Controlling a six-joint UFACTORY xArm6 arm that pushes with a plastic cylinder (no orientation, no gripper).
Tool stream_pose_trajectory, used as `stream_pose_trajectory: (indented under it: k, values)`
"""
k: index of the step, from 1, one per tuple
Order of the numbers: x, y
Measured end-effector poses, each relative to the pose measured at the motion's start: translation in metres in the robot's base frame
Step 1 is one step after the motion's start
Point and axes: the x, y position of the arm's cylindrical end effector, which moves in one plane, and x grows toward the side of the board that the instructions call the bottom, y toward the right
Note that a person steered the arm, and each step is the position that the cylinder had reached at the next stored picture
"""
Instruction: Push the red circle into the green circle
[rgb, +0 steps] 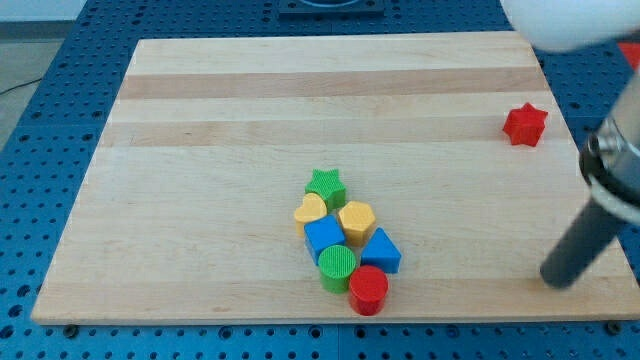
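The red circle (368, 289) stands near the board's bottom edge, touching the green circle (337, 267) on that block's lower right. Both are at the bottom of a tight cluster of blocks. My rod comes in from the view's right, and my tip (556, 278) rests on the board far to the right of the red circle, at about its height in the view.
The cluster also holds a green star (326, 184), a yellow heart (311, 209), a yellow hexagon (356, 218), a blue cube (324, 238) and a blue triangle (381, 250). A red star (525, 124) sits alone at the right. The wooden board (200, 150) lies on a blue perforated table.
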Motion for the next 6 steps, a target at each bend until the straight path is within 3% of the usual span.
stream_pose_trajectory:
  k: [2, 4, 6]
  values:
    - [0.009, -0.033]
    - [0.011, -0.136]
    - [0.011, -0.169]
